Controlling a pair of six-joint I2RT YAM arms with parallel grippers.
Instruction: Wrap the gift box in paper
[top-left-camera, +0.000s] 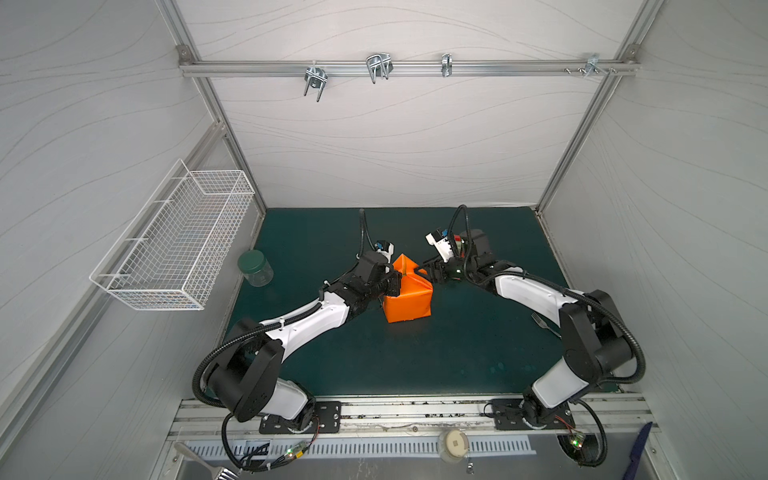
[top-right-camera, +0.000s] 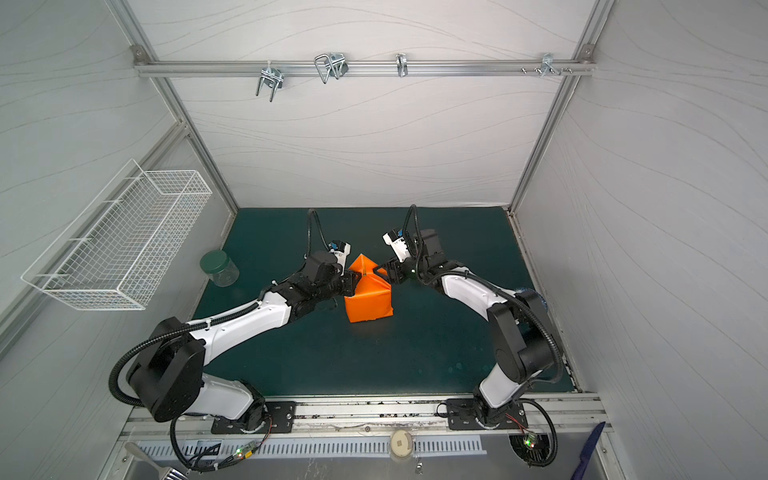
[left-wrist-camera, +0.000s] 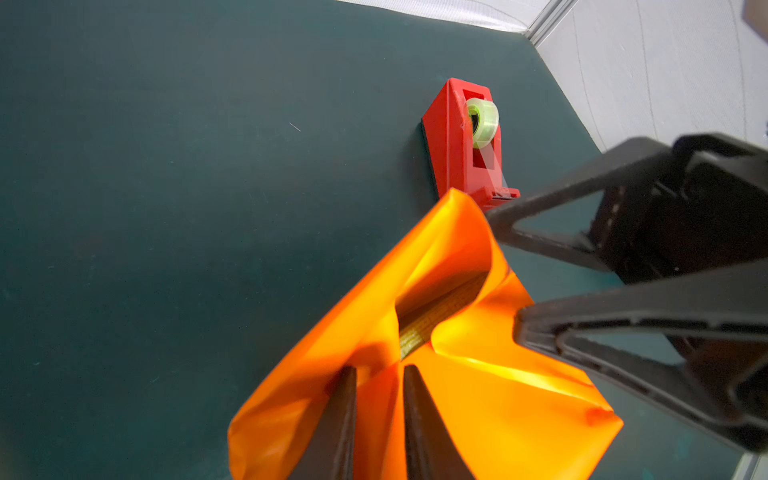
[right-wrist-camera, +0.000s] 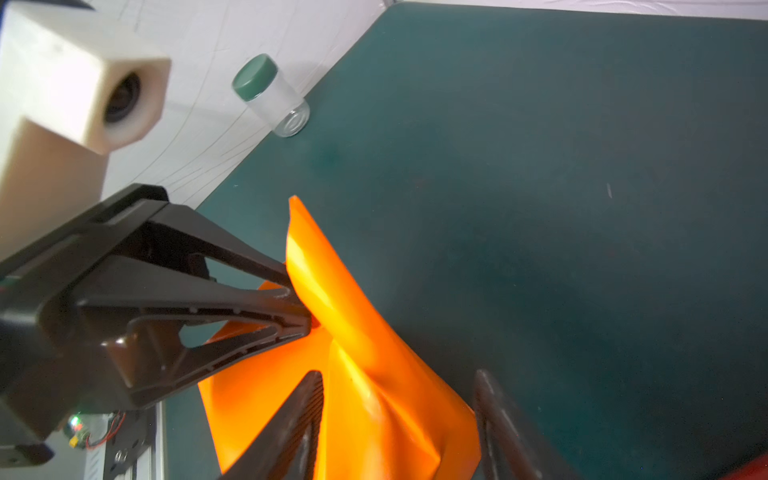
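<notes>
On the green desk (top-left-camera: 457, 353), the left claw (left-wrist-camera: 380, 386) pinches the paper's (top-left-camera: 409, 305) peak tight. The box (left-wrist-camera: 432, 318) sits just below it, almost wholly covered. The right claw (right-wrist-camera: 399, 374), beside it, stands released astride a fold. Held by one pinch alone, the flap may spring open or tear.

this looks like a robot test cell in a lab: white wall panels (top-left-camera: 395, 145) in an aluminium frame (top-left-camera: 409, 68) close around a dark green worktop (top-left-camera: 415, 361). two robot arms (top-left-camera: 307, 324) are mounted on a metal rail (top-left-camera: 415, 415) at the front. a wire basket (top-left-camera: 174, 241) and metal hooks (top-left-camera: 378, 68) hang on the walls.
</notes>
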